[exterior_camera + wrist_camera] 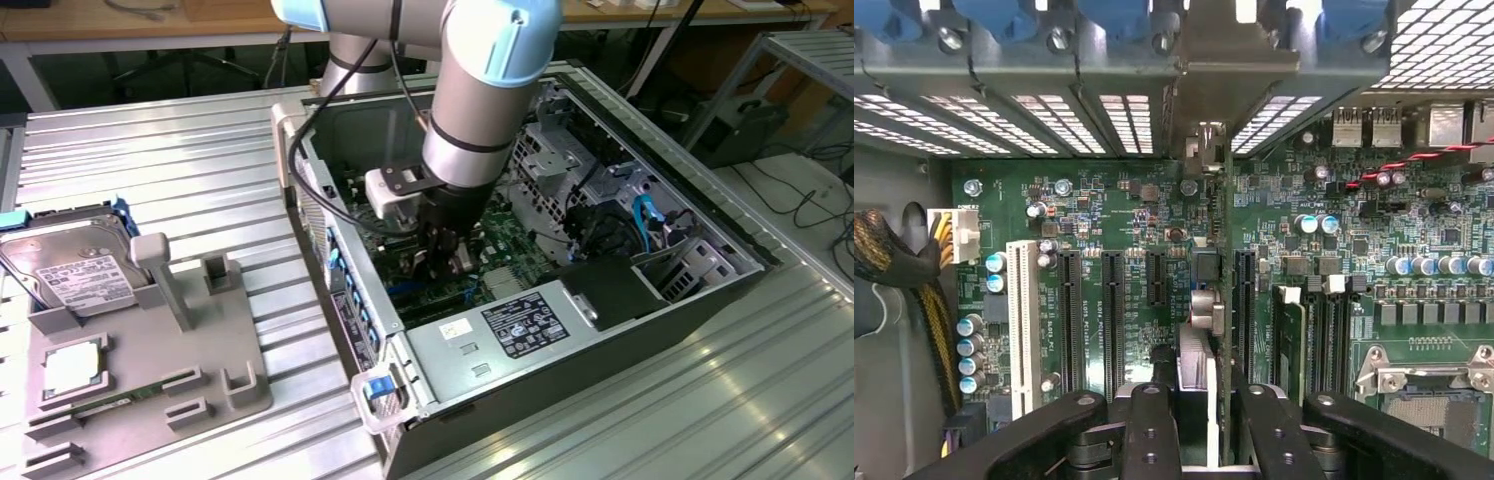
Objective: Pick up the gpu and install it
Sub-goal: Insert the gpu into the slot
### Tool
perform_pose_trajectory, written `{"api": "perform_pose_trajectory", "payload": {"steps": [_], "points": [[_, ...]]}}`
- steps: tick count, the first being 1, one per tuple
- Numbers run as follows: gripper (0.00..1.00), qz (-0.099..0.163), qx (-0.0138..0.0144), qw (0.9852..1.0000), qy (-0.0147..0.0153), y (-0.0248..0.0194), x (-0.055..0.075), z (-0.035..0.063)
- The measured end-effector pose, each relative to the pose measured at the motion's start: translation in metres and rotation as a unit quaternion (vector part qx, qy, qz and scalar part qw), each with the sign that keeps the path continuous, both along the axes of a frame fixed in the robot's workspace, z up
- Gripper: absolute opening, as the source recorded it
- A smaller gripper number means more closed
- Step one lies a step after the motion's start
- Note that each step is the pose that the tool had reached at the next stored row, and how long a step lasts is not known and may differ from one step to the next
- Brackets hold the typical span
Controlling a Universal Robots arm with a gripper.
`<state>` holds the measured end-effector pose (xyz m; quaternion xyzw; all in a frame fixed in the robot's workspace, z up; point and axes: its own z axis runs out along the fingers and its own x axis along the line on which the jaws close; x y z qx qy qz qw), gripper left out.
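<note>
Tool clamping one gpu edge-on

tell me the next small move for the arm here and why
Probably a slow, straight push down. In the wrist view the gpu stands edge-on between the gripper jaws, lined up along a black motherboard slot, its bracket meeting the case's rear openings. Whether it is fully seated cannot be told, so press gently.
</note>
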<state>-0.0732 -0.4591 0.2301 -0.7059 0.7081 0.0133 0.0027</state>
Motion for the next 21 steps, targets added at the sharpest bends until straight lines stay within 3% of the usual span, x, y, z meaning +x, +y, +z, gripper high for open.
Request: {"api": "perform_pose_trajectory", "payload": {"steps": [8, 9, 13, 14, 19, 21], "points": [[0.28, 0.0, 0.0, 1.0, 0.0004, 0.0, 0.0, -0.0032], [0.28, 0.0, -0.0007, 1.0, 0.001, 0.0004, -0.0001, -0.0109], [0.29, 0.0, 0.0001, 1.0, 0.0004, 0.0007, 0.0, -0.0095], [0.35, 0.0, 0.0001, 1.0, 0.0004, 0.0007, 0.0, -0.0095], [0.35, 0.0, -0.0002, 1.0, 0.0006, 0.0006, 0.0, -0.0087], [0.35, 0.0, -0.0001, 1.0, 0.0005, 0.0006, 0.0, -0.0036]]}}
